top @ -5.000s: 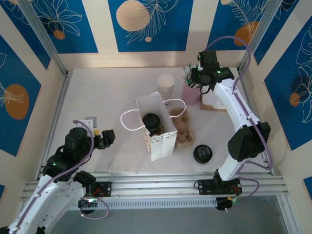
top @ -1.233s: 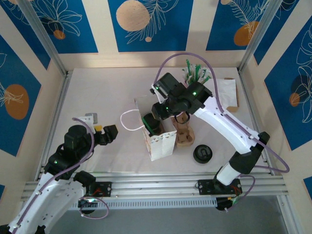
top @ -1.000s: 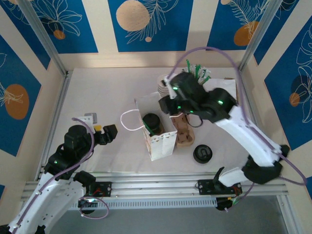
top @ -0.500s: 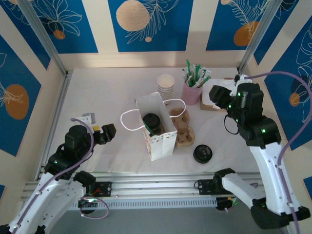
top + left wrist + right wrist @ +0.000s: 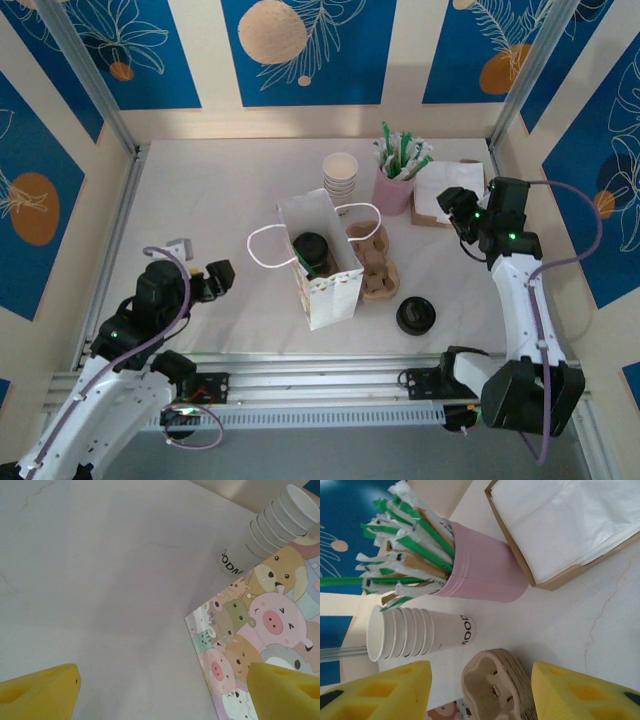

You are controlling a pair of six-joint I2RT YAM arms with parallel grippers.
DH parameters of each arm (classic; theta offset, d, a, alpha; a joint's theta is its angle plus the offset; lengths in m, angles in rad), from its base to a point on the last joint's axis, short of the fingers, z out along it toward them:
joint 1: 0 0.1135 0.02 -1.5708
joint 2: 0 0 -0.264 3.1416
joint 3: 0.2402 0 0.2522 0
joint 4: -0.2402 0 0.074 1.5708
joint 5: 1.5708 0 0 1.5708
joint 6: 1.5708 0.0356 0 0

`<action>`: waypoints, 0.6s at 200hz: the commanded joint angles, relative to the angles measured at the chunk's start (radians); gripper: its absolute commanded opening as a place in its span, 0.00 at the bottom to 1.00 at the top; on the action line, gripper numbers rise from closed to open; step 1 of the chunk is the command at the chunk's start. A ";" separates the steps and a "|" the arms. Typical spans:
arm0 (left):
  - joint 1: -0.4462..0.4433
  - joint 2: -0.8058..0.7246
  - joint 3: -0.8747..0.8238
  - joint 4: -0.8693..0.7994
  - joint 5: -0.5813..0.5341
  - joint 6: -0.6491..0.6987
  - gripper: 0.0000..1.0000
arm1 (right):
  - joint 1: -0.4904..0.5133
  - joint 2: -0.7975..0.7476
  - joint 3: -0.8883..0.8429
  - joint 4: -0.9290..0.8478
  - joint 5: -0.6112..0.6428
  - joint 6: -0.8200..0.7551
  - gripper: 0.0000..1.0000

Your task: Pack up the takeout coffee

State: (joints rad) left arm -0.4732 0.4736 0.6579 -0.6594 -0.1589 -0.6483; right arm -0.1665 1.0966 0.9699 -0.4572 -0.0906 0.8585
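Jaws on both arms stand released and empty. The left gripper (image 5: pixel 218 274) is well above the table (image 5: pixel 200 190) at the near left, and the right gripper (image 5: pixel 458 204) is by the napkin box (image 5: pixel 437 200) at the far right. A second ago the right arm reached across above the paper bag (image 5: pixel 332 296). It has since swung back to the right side and folded down, while the left arm has hardly shifted. The takeout coffee (image 5: pixel 312 247) sits where it was, upright inside the bag, its round black lid showing through the open top.

The bag is white paper with thin loop handles. In the left wrist view its side carries a printed crowd of cartoon animals. Beside it lies a brown moulded-pulp carrier (image 5: pixel 378 266) with rounded slots, and nearer the front is a glossy black pile of lids (image 5: pixel 415 316). Behind stand a nested stack of pale cups (image 5: pixel 340 176) and a smooth pink cup (image 5: pixel 393 190) bristling with paper-wrapped straws. The gripper pads (image 5: pixel 415 690) are yellow foam.

The coffee lies between the two grippers, well apart from each.
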 commanded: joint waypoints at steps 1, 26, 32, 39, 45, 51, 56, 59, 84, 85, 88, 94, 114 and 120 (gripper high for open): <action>0.005 -0.024 -0.007 -0.058 -0.028 -0.023 0.86 | -0.030 0.062 -0.025 0.095 -0.002 0.067 0.56; 0.005 -0.042 -0.009 -0.080 -0.028 -0.032 0.86 | -0.095 0.148 -0.074 0.212 -0.074 0.137 0.55; 0.006 -0.045 -0.009 -0.086 -0.028 -0.036 0.86 | -0.108 0.166 -0.082 0.231 -0.083 0.150 0.55; 0.005 -0.049 -0.009 -0.094 -0.028 -0.039 0.86 | -0.118 0.188 -0.085 0.247 -0.092 0.162 0.55; 0.005 -0.052 -0.012 -0.099 -0.028 -0.039 0.86 | -0.126 0.207 -0.087 0.255 -0.098 0.167 0.53; 0.005 -0.055 -0.013 -0.103 -0.028 -0.040 0.86 | -0.128 0.224 -0.086 0.261 -0.098 0.166 0.52; 0.005 -0.057 -0.015 -0.108 -0.031 -0.044 0.86 | -0.127 0.237 -0.085 0.262 -0.097 0.162 0.51; 0.005 -0.059 -0.015 -0.112 -0.032 -0.045 0.86 | -0.128 0.246 -0.083 0.262 -0.096 0.161 0.51; 0.006 -0.067 -0.015 -0.123 -0.033 -0.051 0.86 | -0.129 0.312 -0.077 0.275 -0.089 0.142 0.51; 0.006 -0.067 -0.015 -0.123 -0.032 -0.051 0.86 | -0.129 0.314 -0.076 0.275 -0.088 0.142 0.52; 0.005 -0.067 -0.015 -0.124 -0.030 -0.050 0.86 | -0.130 0.323 -0.076 0.277 -0.088 0.140 0.51; 0.005 -0.066 -0.014 -0.124 -0.025 -0.048 0.86 | -0.129 0.339 -0.074 0.283 -0.086 0.135 0.52; 0.005 -0.061 -0.012 -0.134 -0.015 -0.052 0.86 | -0.132 0.398 -0.058 0.293 -0.085 0.129 0.52; 0.005 -0.060 -0.012 -0.138 -0.013 -0.055 0.86 | -0.133 0.416 -0.050 0.297 -0.083 0.125 0.52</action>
State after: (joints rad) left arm -0.4732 0.4179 0.6540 -0.7670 -0.1741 -0.6838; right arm -0.2943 1.4570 0.8902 -0.1894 -0.1589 0.9924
